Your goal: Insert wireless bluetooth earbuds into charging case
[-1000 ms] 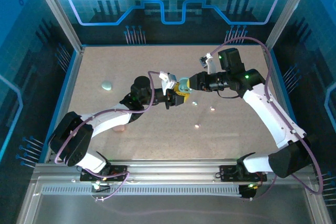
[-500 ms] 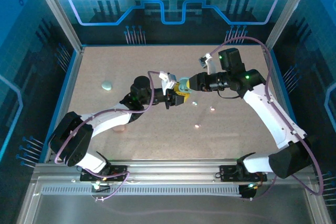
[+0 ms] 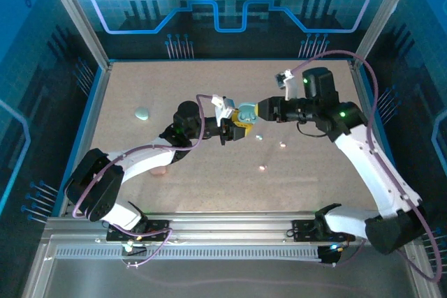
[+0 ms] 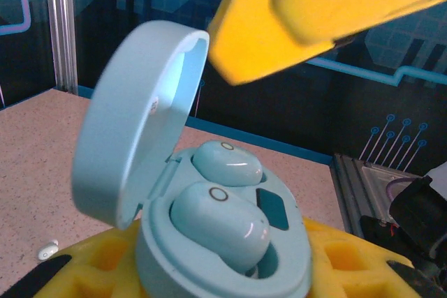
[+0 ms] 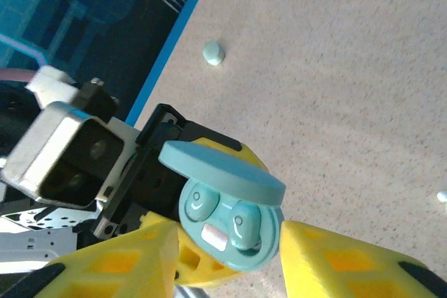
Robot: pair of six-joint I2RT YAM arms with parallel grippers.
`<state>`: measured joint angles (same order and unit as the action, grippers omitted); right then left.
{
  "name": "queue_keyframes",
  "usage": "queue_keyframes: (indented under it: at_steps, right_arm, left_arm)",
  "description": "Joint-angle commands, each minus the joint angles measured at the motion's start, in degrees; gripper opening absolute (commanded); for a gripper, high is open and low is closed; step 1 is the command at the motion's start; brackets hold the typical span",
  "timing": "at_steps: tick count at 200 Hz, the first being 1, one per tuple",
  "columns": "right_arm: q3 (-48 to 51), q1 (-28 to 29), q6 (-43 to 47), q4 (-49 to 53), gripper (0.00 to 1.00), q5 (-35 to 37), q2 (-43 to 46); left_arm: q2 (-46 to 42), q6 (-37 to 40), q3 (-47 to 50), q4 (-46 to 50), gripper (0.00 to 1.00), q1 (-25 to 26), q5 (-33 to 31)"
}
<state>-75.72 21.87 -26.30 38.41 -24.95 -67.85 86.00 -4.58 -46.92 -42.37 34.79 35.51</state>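
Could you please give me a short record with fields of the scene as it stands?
left gripper: shut on charging case
lid: open, standing up
in case: two pale blue earbuds seated
right gripper: open, fingers flanking the case
table: loose earbuds near the middle, second case at far left

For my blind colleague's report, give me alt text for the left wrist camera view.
A pale blue charging case, its lid open and two earbuds seated inside, sits clamped between yellow fingers. Another yellow finger hangs close above the lid.
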Motion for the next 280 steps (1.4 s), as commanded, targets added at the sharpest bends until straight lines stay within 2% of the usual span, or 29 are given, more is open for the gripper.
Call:
queue_keyframes:
  at_steps: [1, 28, 49, 78, 125, 155, 204, 231, 280]
  right_arm:
    - [3.2, -1.1, -2.8, -6.1, 0.47, 5.6, 4.6]
    - [4.5, -3.7, -9.1, -8.9, 0.49, 6.2, 5.4]
    - [0.2, -5.3, -14.0, -4.6, 0.51, 4.3, 1.3]
    - [-4.8, -5.1, -15.0, -3.5, 0.52, -2.2, -4.9]
    - [-9.5, -3.4, -12.3, 1.6, 0.53, -4.1, -12.3]
    - [-10.5, -1.7, -8.5, 4.6, 0.53, -6.1, -13.8]
    - [-6.7, -1.9, -6.5, 4.2, 0.53, -8.5, -10.7]
    - [-1.9, -3.7, -8.2, -0.3, 0.53, -16.7, -8.5]
    - [6.3, -7.4, -13.3, -8.6, 0.54, -25.8, -5.2]
  left_arm:
    - [-0.6, 0.0, -1.8, -2.2, 0.35, 0.3, 2.0]
    - [-0.3, 0.0, -1.9, -2.5, 0.35, 0.3, 3.0]
    - [-0.3, -0.1, -2.0, -2.4, 0.35, 0.3, 3.6]
    - [-0.5, -0.2, -2.2, -2.3, 0.35, 0.4, 3.9]
    - [-0.8, -0.3, -2.2, -2.3, 0.35, 0.5, 4.1]
    - [-0.9, -0.2, -2.3, -2.3, 0.35, 0.5, 3.6]
    - [-0.9, -0.2, -2.5, -2.4, 0.35, 0.5, 3.1]
    - [-0.9, -0.3, -2.7, -2.6, 0.35, 0.5, 3.1]
    - [-0.9, -1.2, -3.0, -3.5, 0.35, 0.5, 3.6]
